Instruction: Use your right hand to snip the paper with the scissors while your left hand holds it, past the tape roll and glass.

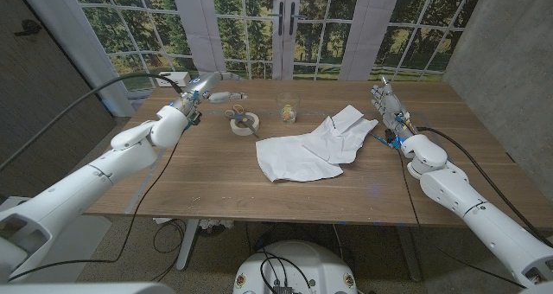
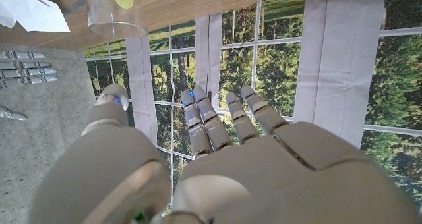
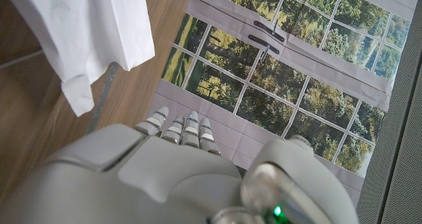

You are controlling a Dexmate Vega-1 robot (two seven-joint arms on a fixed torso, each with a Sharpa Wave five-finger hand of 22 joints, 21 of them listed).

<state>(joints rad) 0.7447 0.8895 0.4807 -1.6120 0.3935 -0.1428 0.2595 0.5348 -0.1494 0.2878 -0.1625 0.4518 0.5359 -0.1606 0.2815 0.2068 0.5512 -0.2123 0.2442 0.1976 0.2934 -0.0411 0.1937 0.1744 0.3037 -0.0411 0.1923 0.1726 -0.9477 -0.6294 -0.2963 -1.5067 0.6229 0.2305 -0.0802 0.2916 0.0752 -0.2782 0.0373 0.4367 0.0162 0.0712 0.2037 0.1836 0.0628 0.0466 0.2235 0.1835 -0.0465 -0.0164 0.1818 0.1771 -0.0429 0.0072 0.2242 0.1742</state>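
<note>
The paper (image 1: 313,145) is white and crumpled. It lies on the table (image 1: 207,169) in the middle of the head view. One corner of it folds up toward the upper right.

The scissors (image 1: 235,114) are in the upper middle of the head view, a little to the left. They rest on or right at the tape roll (image 1: 244,124), and I cannot tell which. The glass (image 1: 288,108) stands just to the right of the roll. It has something small and yellow inside. The paper is nearer the bottom of the picture than all three.

The left hand (image 1: 206,88) is in the upper left of the head view, over the far edge of the table. Its fingers point to the right, toward the scissors, and do not touch them. In the left wrist view the fingers (image 2: 211,122) are straight and apart, and they hold nothing.

The right hand (image 1: 388,105) is at the upper right of the head view, beside the paper's right edge. Its fingers point up, and it holds nothing. In the right wrist view its fingers (image 3: 189,128) are straight and side by side.
</note>
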